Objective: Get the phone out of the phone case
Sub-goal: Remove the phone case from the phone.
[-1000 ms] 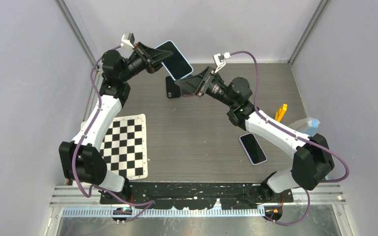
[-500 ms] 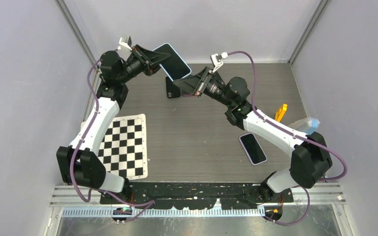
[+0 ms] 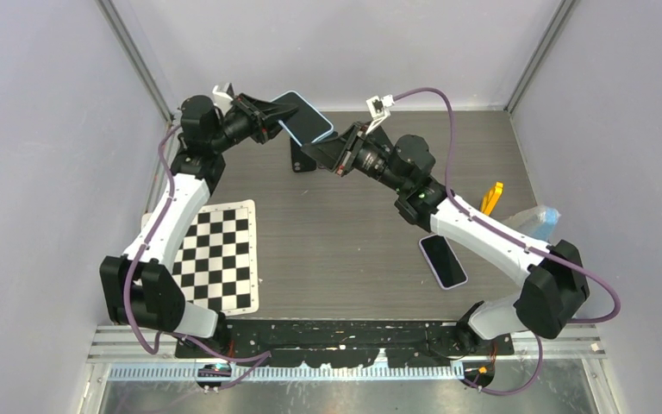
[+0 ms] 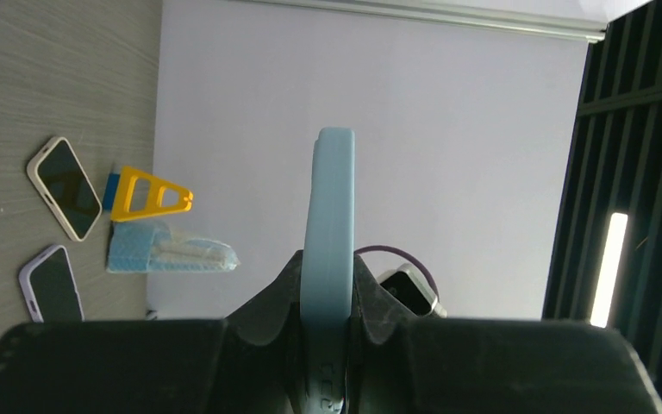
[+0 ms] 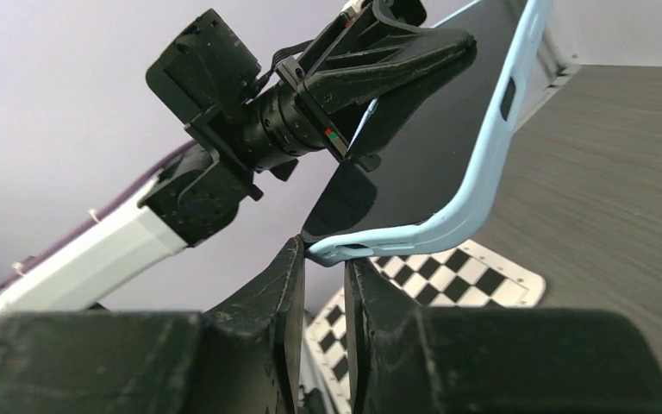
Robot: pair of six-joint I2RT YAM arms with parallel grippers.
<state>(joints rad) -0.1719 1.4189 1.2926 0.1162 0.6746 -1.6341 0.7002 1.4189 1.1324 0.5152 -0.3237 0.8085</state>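
The phone case is coloured pale blue, and the phone in it is shown with a black screen. The left hand and the right hand are finished in black. The arms are clad in white and black, and their cables are purple. The bench is patterned in grey wood grain. A black-and-white chequered sheet is seen at its left edge. Near the right edge, a yellow frame, a translucent blue packet, a cream-rimmed phone and a lilac-rimmed phone are seen, both black-screened.
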